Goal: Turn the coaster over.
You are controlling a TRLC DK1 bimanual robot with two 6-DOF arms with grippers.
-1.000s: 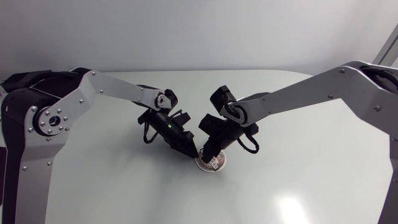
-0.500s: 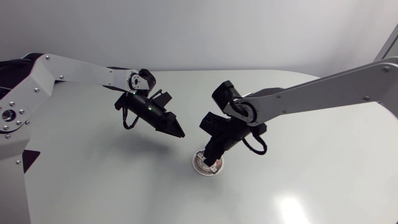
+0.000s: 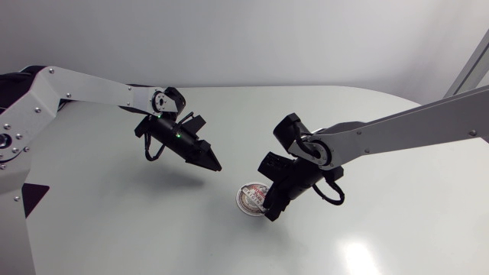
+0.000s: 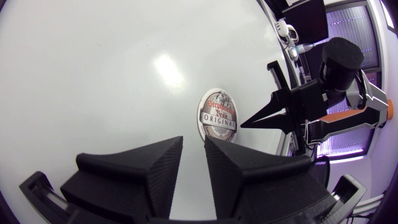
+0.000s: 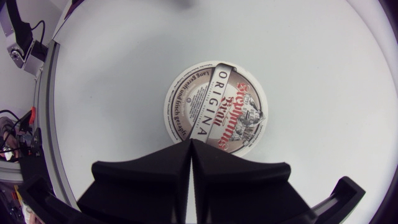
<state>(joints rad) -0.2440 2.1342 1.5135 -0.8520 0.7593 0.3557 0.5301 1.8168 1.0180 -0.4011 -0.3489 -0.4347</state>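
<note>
Your left gripper [image 3: 215, 163] has backed well off, fingers slightly apart and empty, and the right gripper [image 5: 191, 141], pinched together, now noses the coaster [image 3: 251, 198], which lies flat, print up: released, flip likely done.

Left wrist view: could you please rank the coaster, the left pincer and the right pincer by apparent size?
1. left pincer, inflated by nearness to the camera.
2. right pincer.
3. coaster, clearly the smallest.
</note>
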